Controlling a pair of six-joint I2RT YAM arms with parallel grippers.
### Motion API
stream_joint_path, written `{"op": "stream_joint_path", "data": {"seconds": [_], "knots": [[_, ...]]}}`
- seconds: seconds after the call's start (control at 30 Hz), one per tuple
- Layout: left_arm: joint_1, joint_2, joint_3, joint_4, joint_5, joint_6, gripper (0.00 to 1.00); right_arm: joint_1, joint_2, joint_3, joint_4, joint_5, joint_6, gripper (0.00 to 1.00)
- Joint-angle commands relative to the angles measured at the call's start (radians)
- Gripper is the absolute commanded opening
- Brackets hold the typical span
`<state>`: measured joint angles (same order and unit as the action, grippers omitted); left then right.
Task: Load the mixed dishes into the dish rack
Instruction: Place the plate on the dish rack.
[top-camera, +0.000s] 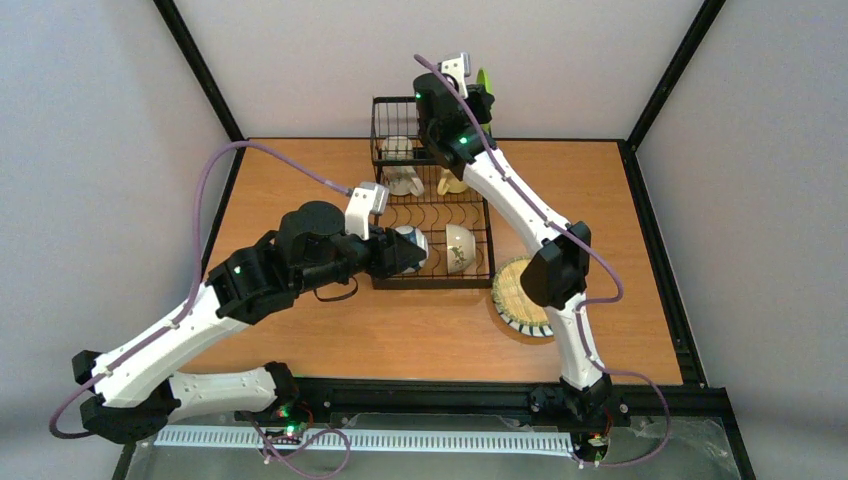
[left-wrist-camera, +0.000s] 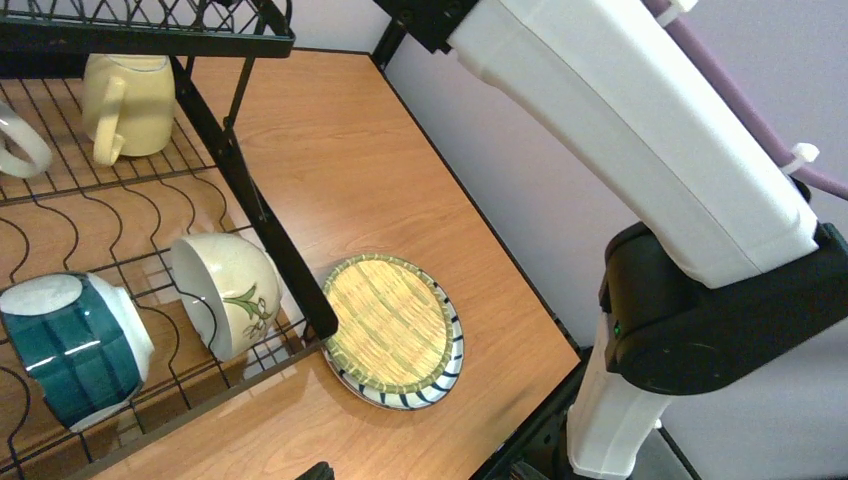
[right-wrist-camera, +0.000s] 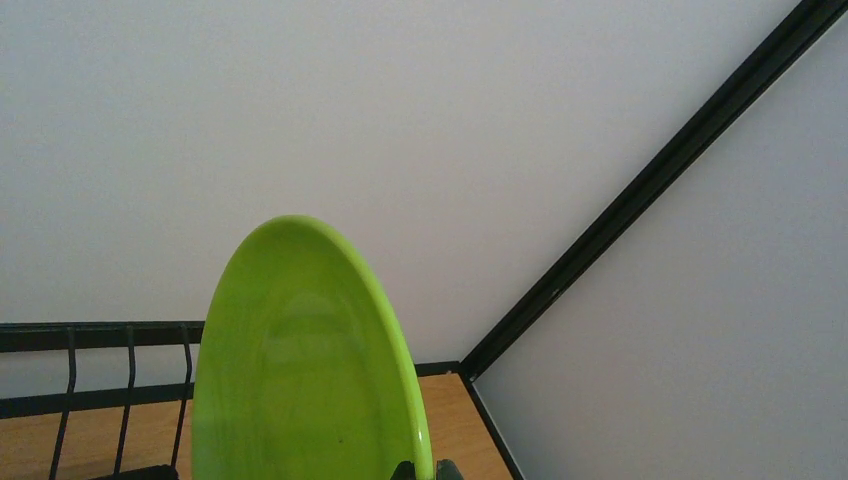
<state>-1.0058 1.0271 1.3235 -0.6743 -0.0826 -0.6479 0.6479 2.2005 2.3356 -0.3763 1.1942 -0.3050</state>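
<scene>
The black wire dish rack stands at the back middle of the table. In it are a white mug, a cream-yellow mug, a teal-and-white bowl and a white bowl with a plant motif. My right gripper is shut on the rim of the lime-green plate and holds it on edge high above the rack's back right corner. My left gripper is at the rack's near left by the teal bowl, jaws apart; one fingertip shows.
A white plate with a blue-striped rim lies on the table just right of the rack with a woven straw mat on it; my right arm's elbow hangs over it. Walls close the back and sides.
</scene>
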Motion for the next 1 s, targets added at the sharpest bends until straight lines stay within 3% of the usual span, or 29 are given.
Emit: {"op": "stream_joint_path", "data": {"seconds": [0.0,0.63,0.7,0.87,0.97], "knots": [[-0.004,-0.019,0.004,0.013,0.037,0.041,1.00,-0.002,0.034,0.044,-0.034,0.076,0.004,0.02],[-0.004,-0.050,-0.004,-0.004,0.025,0.057,1.00,0.009,0.071,0.050,-0.232,0.086,0.193,0.02],[-0.004,-0.051,-0.005,-0.002,0.021,0.056,1.00,0.012,0.072,0.048,-0.243,0.093,0.202,0.10],[-0.004,-0.052,0.000,0.002,0.011,0.053,1.00,0.017,0.059,0.050,-0.255,0.093,0.217,0.51],[-0.004,-0.048,0.000,0.004,0.009,0.052,1.00,0.019,0.046,0.051,-0.248,0.090,0.212,0.57]]}}
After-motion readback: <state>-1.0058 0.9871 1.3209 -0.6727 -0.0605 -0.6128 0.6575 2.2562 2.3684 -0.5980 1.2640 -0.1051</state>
